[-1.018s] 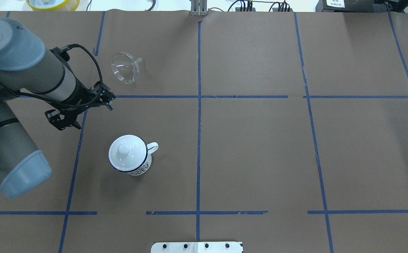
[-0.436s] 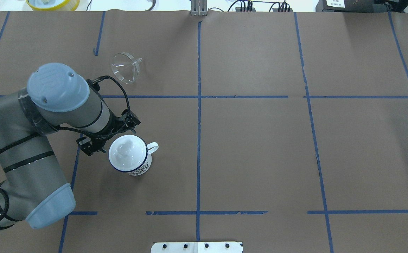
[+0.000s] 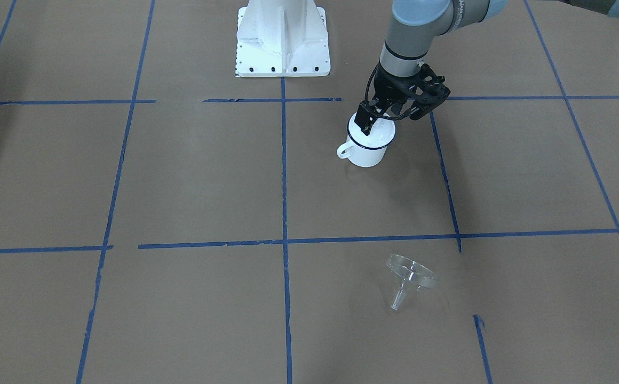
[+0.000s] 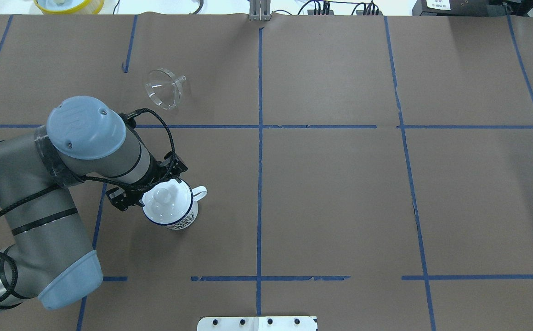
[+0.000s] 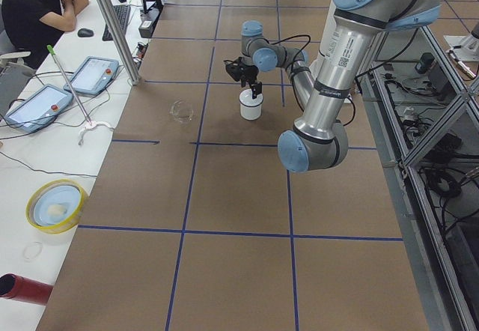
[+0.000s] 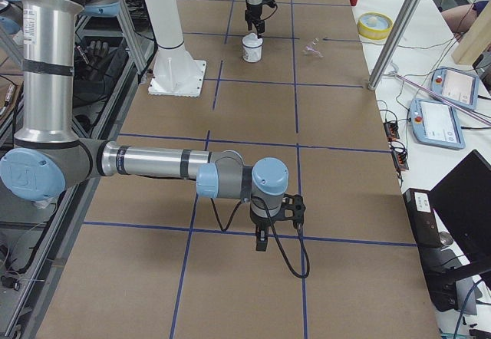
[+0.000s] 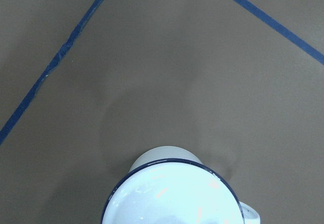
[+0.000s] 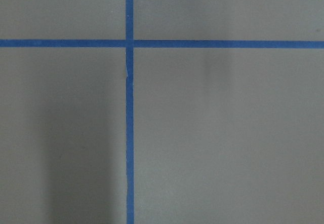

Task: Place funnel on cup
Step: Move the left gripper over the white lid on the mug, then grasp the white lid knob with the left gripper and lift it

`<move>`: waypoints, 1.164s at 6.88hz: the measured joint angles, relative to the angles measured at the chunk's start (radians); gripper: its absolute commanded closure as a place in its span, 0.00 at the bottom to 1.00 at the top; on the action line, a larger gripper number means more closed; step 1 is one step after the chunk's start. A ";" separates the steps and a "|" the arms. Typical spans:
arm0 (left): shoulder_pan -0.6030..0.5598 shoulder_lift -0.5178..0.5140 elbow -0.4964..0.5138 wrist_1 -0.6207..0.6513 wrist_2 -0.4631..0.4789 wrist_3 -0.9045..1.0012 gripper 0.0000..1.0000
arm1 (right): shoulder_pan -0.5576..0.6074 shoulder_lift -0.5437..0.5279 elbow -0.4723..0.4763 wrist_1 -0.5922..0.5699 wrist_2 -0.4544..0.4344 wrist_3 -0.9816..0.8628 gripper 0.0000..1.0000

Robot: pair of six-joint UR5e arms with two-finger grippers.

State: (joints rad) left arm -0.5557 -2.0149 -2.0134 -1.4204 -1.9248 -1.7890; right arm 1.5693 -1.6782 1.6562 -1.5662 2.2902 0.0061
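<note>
The cup (image 4: 181,219) is a white mug with a dark blue rim, standing left of centre with a white knobbed lid (image 4: 164,198) on it. My left gripper (image 4: 151,187) hangs open just above the lid, one finger on either side of it (image 3: 392,114). In the left wrist view only the lidded cup (image 7: 172,198) shows at the bottom edge. The clear funnel (image 4: 163,89) lies on its side farther out on the table, apart from the cup (image 3: 411,274). My right gripper (image 6: 261,239) shows only in the exterior right view, low over bare table, and it is open.
The white robot base plate (image 4: 257,323) sits at the near edge. A yellow bowl (image 4: 69,4) and cables lie beyond the far edge. A side bench holds tablets (image 5: 90,75), with a seated person (image 5: 34,9) behind. Blue tape lines cross the brown table cover.
My left arm swung from near the funnel back toward the cup. Its open gripper now sits over the lid. Cup and funnel have not moved.
</note>
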 measured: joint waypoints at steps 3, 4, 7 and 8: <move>0.015 -0.001 0.001 0.000 0.000 -0.016 0.29 | 0.000 0.000 0.000 0.000 0.000 0.000 0.00; 0.021 -0.001 0.000 0.000 0.001 -0.019 0.66 | 0.000 0.000 0.000 0.000 0.000 0.000 0.00; 0.025 -0.004 -0.005 0.002 0.002 -0.027 1.00 | 0.000 0.000 -0.001 0.000 0.000 0.000 0.00; 0.024 -0.004 -0.009 0.005 0.002 -0.027 1.00 | 0.000 0.000 0.000 0.000 0.000 0.000 0.00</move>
State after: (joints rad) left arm -0.5315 -2.0189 -2.0227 -1.4153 -1.9227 -1.8160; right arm 1.5693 -1.6782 1.6560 -1.5662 2.2902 0.0061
